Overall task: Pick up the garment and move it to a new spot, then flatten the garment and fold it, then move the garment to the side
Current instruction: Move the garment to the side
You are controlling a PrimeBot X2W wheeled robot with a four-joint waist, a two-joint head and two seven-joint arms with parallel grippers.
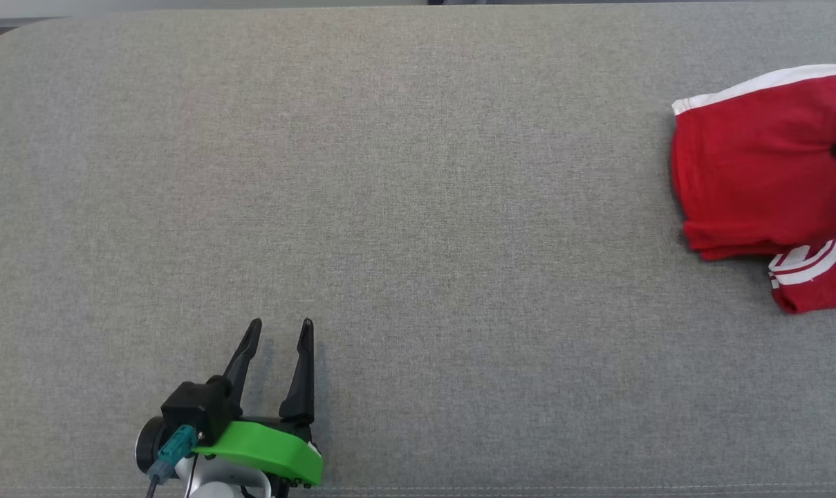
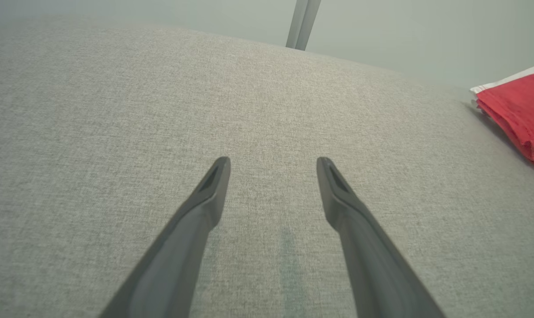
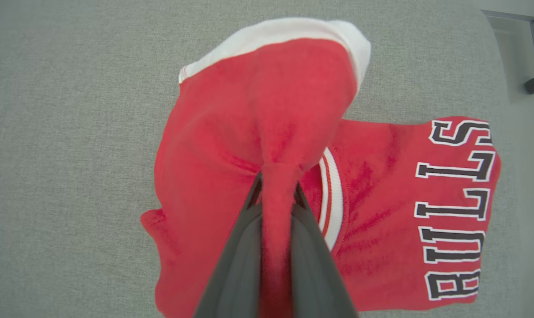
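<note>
Grey surface (image 1: 418, 207); garment (image 3: 205, 145) crosswise in right wrist view, right fingers (image 3: 236, 265) pinching.

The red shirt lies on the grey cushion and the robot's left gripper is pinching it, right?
Not quite. The red shirt lies on the grey cushion, but the right gripper is pinching it, as the right wrist view shows. The left gripper is open, away from the shirt.

I see a grey fabric-covered counter (image 1: 418, 207), evenly lit, corner rounded; beyond it a pale wall (image 2: 160, 13) and grey post (image 2: 302, 22).
</note>
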